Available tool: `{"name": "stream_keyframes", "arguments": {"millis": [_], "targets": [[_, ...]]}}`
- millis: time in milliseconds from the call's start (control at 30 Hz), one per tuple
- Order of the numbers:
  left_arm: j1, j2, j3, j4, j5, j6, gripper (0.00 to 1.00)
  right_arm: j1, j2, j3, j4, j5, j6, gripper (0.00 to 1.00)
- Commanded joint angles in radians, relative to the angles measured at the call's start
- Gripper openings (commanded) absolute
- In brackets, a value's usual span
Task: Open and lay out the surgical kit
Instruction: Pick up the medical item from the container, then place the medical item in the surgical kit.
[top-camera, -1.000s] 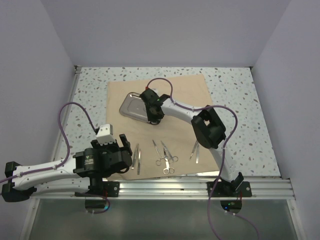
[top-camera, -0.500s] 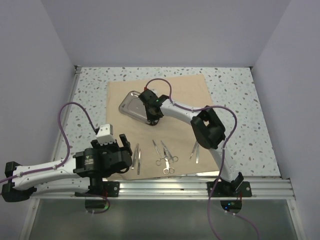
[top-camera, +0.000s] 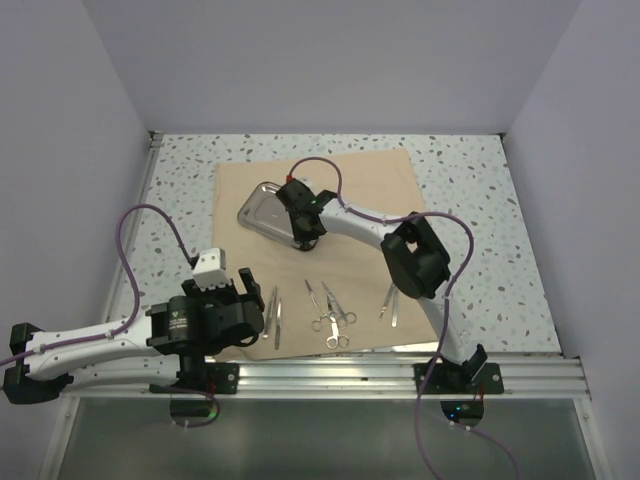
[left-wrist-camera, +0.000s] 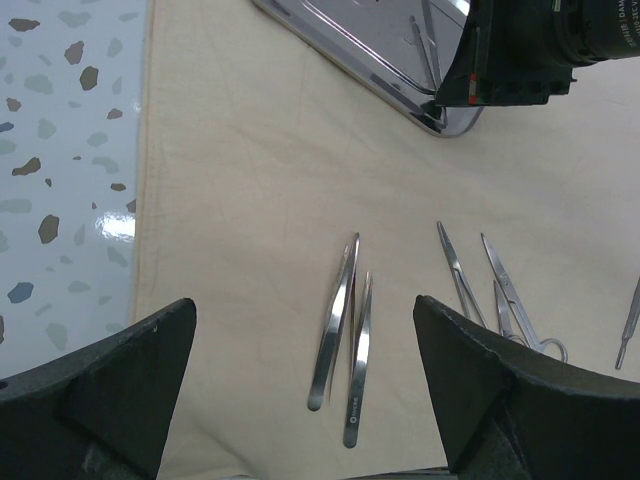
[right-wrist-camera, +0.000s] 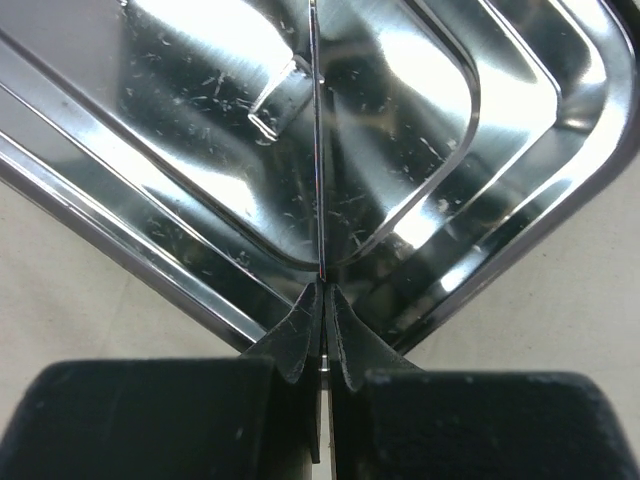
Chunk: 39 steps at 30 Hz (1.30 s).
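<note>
The beige cloth (top-camera: 380, 190) lies spread flat. The steel tray (top-camera: 262, 205) rests on its far left part. At the tray's near right corner, my right gripper (top-camera: 303, 238) is shut on a slim metal instrument (right-wrist-camera: 317, 150), seen edge-on over the tray floor (right-wrist-camera: 400, 120) in the right wrist view, rising from between the fingertips (right-wrist-camera: 322, 295). Two tweezers (left-wrist-camera: 335, 320) lie side by side on the cloth to the right of my wide-open left gripper (left-wrist-camera: 303, 305), which holds nothing. Scissors and forceps (top-camera: 330, 310) lie to their right.
Two more slim instruments (top-camera: 390, 300) lie near the cloth's front right. Speckled tabletop (top-camera: 470, 230) surrounds the cloth. Grey walls close in three sides. The arms' mounting rail (top-camera: 350, 375) runs along the near edge.
My right gripper's jaws have closed on the slim instrument at the tray's corner, and the tray has shifted slightly left. The left arm has not moved.
</note>
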Motion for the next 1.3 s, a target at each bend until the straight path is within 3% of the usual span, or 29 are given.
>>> {"name": "stream_keyframes", "arguments": {"millis": [0, 367, 667, 900, 1167, 1200, 1233, 1267], "targets": [[-0.005, -0.003, -0.003, 0.001, -0.047, -0.020, 0.94, 0.003, -0.088, 0.040, -0.057, 0.083, -0.034, 0.00], [-0.003, -0.003, -0.003, 0.001, -0.047, -0.020, 0.94, -0.024, -0.364, -0.173, -0.041, 0.194, -0.024, 0.00], [-0.003, 0.002, -0.003, 0.002, -0.047, -0.020, 0.94, -0.024, -0.784, -0.678, -0.051, 0.268, 0.142, 0.00], [-0.005, 0.007, -0.002, -0.001, -0.047, -0.023, 0.94, -0.021, -1.011, -1.069, 0.009, 0.143, 0.306, 0.00], [-0.005, 0.013, 0.001, -0.009, -0.048, -0.027, 0.94, -0.010, -1.054, -1.171, 0.040, 0.030, 0.338, 0.00], [-0.005, 0.013, 0.001, -0.012, -0.048, -0.033, 0.94, -0.009, -1.071, -1.183, 0.038, 0.021, 0.338, 0.10], [-0.005, 0.019, 0.003, -0.013, -0.050, -0.036, 0.94, -0.007, -1.115, -1.187, 0.034, 0.016, 0.332, 0.40], [-0.005, 0.020, 0.003, -0.018, -0.050, -0.038, 0.94, -0.007, -1.138, -1.189, 0.003, 0.024, 0.334, 0.56]]}}
